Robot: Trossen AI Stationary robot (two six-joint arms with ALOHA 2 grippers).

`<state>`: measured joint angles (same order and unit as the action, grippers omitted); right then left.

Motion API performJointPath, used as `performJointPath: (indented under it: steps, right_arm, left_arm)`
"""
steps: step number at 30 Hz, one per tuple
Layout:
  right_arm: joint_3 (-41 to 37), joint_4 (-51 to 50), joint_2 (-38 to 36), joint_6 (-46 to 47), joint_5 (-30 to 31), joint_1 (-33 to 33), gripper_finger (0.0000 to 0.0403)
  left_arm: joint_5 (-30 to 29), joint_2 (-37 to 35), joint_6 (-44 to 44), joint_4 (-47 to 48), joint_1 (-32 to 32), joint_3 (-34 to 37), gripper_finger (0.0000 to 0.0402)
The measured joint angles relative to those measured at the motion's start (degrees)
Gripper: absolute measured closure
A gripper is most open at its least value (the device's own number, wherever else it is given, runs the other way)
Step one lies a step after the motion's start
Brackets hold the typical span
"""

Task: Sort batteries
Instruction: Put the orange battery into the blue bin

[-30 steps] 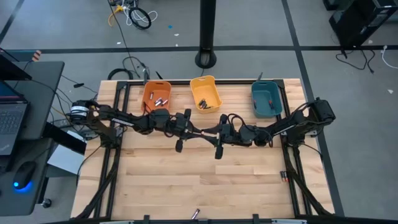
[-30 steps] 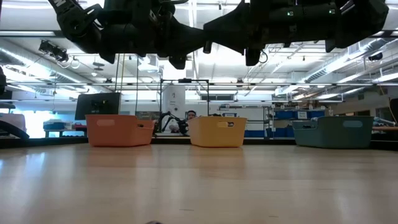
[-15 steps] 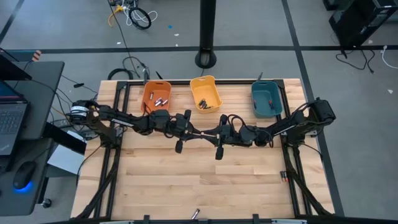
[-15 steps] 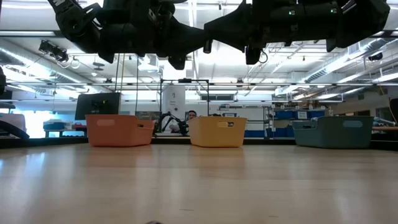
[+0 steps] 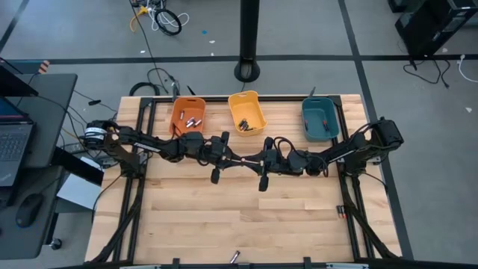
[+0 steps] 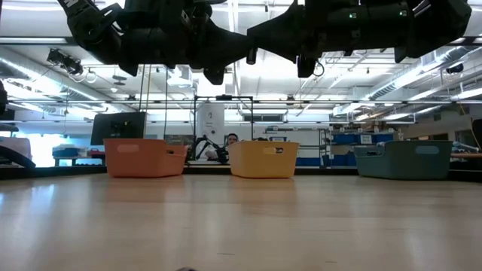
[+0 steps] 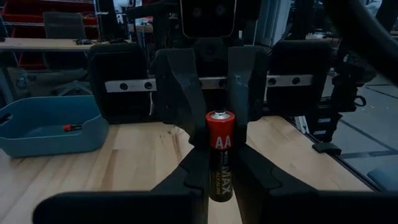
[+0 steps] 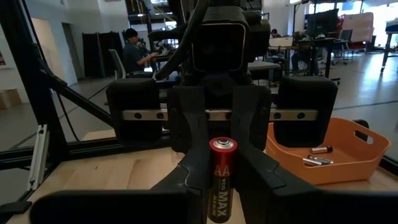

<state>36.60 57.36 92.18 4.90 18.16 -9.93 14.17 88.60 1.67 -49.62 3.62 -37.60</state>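
Note:
One AA battery (image 7: 220,149), red at its upper end and black below, stands upright in mid-air over the table's middle. My left gripper (image 7: 219,165) comes from the table's left and my right gripper (image 8: 221,180) from its right. They meet fingertip to fingertip (image 5: 247,158), and both are shut on this battery. More batteries lie in the orange bin (image 5: 187,116), the yellow bin (image 5: 247,113) and the teal bin (image 7: 46,127). Loose batteries lie at the near edge (image 5: 234,256) and the right edge (image 5: 340,211). My left gripper pinches the battery's black lower part (image 7: 221,183) between its two fingers, one on each side. The fingers come level from the table's left and lie across the battery. The battery stands upright, red end up, clear of the table. My right gripper pinches the same battery by its black lower part (image 8: 221,199) between its two fingers. These fingers come level from the table's right and lie across the battery. The battery's red end (image 8: 222,155) rises above the fingers.
The three bins stand in a row along the table's far edge. The wooden tabletop (image 5: 239,217) near the front is bare apart from the loose batteries. A desk with a laptop (image 5: 15,142) stands left of the table. A person (image 8: 134,46) sits far behind.

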Motion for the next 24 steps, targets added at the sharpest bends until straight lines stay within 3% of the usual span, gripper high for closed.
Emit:
performJointPath:
  steps: [24]
  right_arm:
    - [0.0, -0.3, 0.0, -0.5, 0.0, 0.7, 0.0337]
  left_arm:
    - [-2.2, 0.0, 0.3, 0.6, -1.1, 0.0, 0.0222]
